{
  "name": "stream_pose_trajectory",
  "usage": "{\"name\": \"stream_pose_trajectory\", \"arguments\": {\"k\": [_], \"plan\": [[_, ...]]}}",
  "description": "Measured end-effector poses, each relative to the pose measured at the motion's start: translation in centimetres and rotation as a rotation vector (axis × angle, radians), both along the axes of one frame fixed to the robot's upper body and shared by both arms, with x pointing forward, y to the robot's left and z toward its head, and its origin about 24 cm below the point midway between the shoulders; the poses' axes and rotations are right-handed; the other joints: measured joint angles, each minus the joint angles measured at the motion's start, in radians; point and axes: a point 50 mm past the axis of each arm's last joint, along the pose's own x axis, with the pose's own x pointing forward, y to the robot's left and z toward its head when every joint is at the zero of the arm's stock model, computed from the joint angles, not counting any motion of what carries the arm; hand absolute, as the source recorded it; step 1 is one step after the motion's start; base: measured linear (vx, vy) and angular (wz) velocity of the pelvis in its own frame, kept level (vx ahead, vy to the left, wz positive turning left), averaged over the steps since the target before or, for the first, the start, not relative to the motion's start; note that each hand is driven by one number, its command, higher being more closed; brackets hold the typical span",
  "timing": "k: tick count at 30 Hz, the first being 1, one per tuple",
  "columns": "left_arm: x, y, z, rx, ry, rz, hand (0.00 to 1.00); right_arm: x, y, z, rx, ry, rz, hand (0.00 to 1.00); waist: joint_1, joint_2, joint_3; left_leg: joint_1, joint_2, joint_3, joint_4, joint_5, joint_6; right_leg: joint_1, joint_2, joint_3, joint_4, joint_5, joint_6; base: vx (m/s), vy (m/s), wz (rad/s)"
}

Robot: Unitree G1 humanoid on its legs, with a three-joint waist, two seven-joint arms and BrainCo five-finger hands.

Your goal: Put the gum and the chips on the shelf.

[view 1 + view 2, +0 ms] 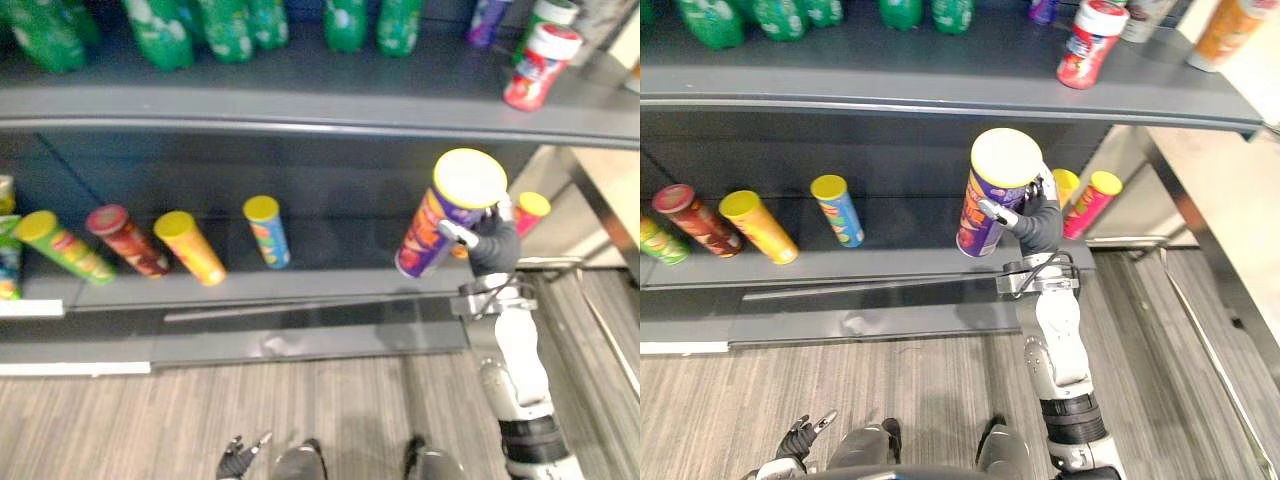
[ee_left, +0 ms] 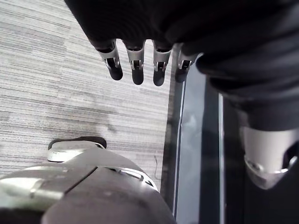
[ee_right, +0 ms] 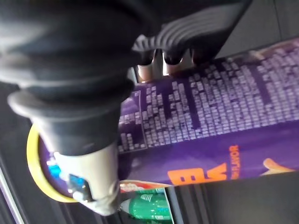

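Grey wood-look flooring (image 1: 300, 400) is seen before a dark grey shelving unit. On its upper shelf (image 1: 300, 100) green bottles (image 1: 160, 30) are lined up, their tops cut off at the edge, and a red gum canister (image 1: 541, 66) with a white lid is set upright near the right end. On the lower shelf (image 1: 320, 285) green (image 1: 62, 245), red (image 1: 127, 240), orange (image 1: 190, 247) and blue (image 1: 267, 231) cans stand upright. A pink can (image 1: 528, 212) is partly hidden behind the right hand (image 1: 493, 245), which is clenched round the purple chips can (image 1: 430, 235), held tilted in front of the lower shelf. Small white print and orange letters are seen on the can's side. The left hand (image 1: 238, 462) is held low over the floor, fingers relaxed.
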Motion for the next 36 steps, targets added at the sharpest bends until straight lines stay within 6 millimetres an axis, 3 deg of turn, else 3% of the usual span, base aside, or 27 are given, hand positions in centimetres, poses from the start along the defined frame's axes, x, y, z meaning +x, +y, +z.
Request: {"name": "stream_pose_trajectory", "arguments": {"k": [2,4,8,18,23,27,29,32,36], "plan": [[-0.5,-0.3,-0.3,-0.017,0.015,0.017,0.0,-0.1,0.2,-0.2,0.013,0.008,0.02,1.0,0.005,0.022,-0.003,-0.015,0.022,-0.022,0.009,-0.005,-0.021,0.038,0.022,-0.018,-0.061,-0.005,0.01,0.13,-0.113,0.25],[-1.2,-0.6,-0.5,-0.029,0.036,0.023,0.0,-0.3,0.5,-0.7,0.03,0.029,0.045,1.0,0.014,0.022,-0.002,-0.015,0.062,-0.025,-0.015,-0.001,-0.046,0.056,0.068,-0.031,-0.12,0.01,-0.006,0.09,-0.144,-0.09],[-0.9,-0.6,-0.4,-0.029,0.028,0.011,0.0,-0.9,0.1,-2.2,0.041,0.085,0.036,1.0,-0.01,0.022,-0.003,0.008,0.075,-0.079,-0.091,0.04,-0.081,0.103,0.09,-0.094,-0.17,0.014,-0.016,0.07,-0.126,0.34],[-0.6,-0.5,-0.4,-0.006,0.028,0.01,0.0,-2.5,0.3,-4.9,0.054,0.193,0.019,1.0,-0.014,0.022,-0.023,0.057,0.061,-0.131,-0.256,0.129,-0.092,0.161,0.096,-0.156,-0.257,0.033,-0.031,0.03,-0.031,0.2],[-0.1,-0.5,-0.2,0.056,0.031,-0.003,0.0,-3.1,2.4,-5.9,0.01,0.235,0.083,1.0,-0.014,0.024,-0.042,0.06,0.054,-0.13,-0.291,0.148,-0.091,0.167,0.096,-0.159,-0.297,0.055,-0.03,0.01,0.001,0.02],[1.7,-0.8,0.2,0.102,-0.004,-0.067,0.0,-2.9,4.2,-7.7,-0.051,0.309,0.127,1.0,-0.01,0.025,-0.042,0.049,0.049,-0.131,-0.285,0.15,-0.089,0.16,0.091,-0.159,-0.297,0.061,-0.029,-0.01,0.002,0.01],[4.2,-1.7,1.2,0.114,-0.095,-0.113,0.0,-2.2,4.7,-8.1,-0.098,0.325,0.108,1.0,-0.009,0.031,-0.037,-0.015,0.038,-0.147,-0.248,0.15,-0.088,0.108,0.081,-0.169,-0.263,0.06,-0.029,-0.07,0.024,0.16],[7.8,-3.2,2.8,0.106,-0.233,-0.177,0.0,-0.4,5.0,-7.5,-0.148,0.309,0.053,1.0,-0.006,0.051,0.005,-0.073,0.03,-0.179,-0.181,0.152,-0.086,0.058,0.058,-0.189,-0.19,0.048,-0.036,-0.1,0.034,0.33],[11.6,-4.4,5.5,0.133,-0.407,-0.214,0.0,2.4,5.7,-5.1,-0.176,0.238,-0.044,1.0,0.016,0.069,0.068,-0.164,0.013,-0.19,-0.142,0.151,-0.086,-0.047,0.021,-0.189,-0.062,0.0,-0.036,-0.21,0.009,0.23]]}}
